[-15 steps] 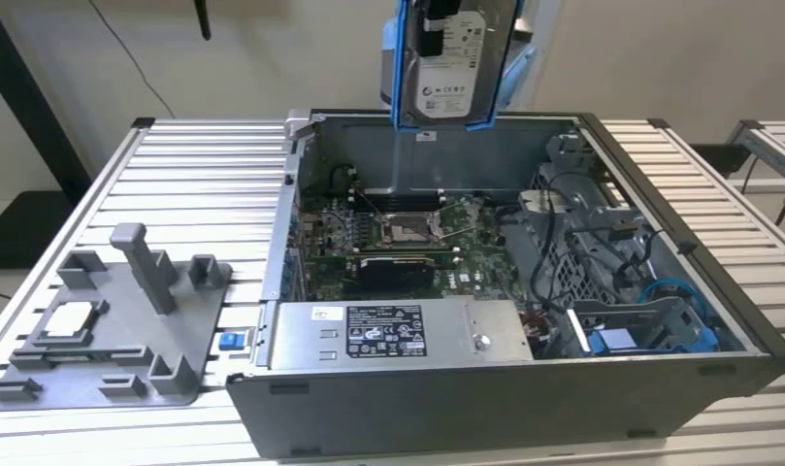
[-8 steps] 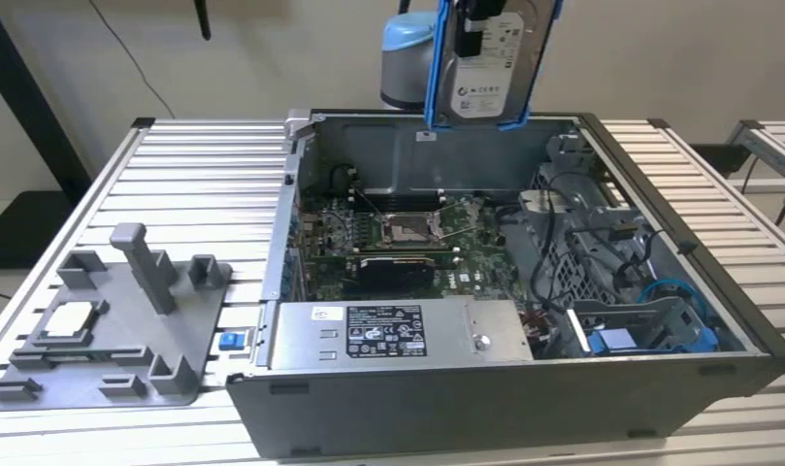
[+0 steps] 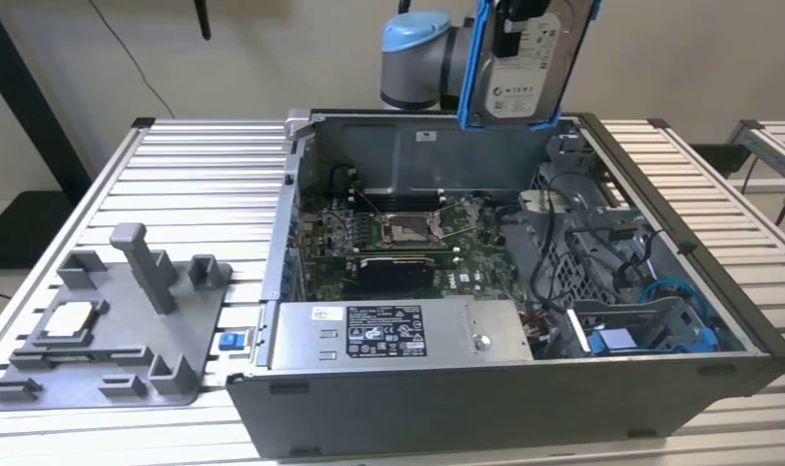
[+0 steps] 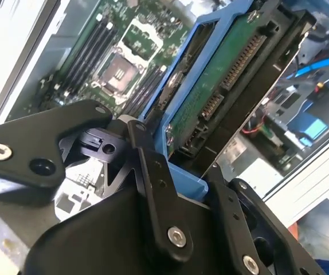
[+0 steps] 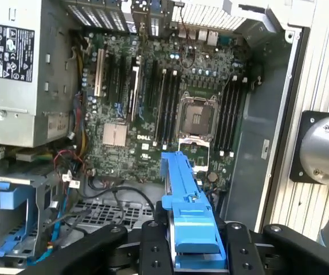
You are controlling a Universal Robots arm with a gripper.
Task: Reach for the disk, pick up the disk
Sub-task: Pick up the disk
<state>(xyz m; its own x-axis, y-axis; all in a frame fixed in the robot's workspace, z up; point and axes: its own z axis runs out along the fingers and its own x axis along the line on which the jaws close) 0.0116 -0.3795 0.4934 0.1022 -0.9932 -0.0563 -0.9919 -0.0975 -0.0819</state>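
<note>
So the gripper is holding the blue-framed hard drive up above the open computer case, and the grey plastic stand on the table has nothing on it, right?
Not quite: the grey plastic stand carries a small square chip, as the exterior view shows. The rest holds: the gripper holds the blue-framed hard drive above the open computer case.

Even, bright indoor light with soft shadows; the near black pincer (image 4: 170,189) links look blurred

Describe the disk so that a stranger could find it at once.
Look above the back wall of the open computer case. There the gripper holds the disk upright in the air. Its white label and blue frame set it apart.
</note>
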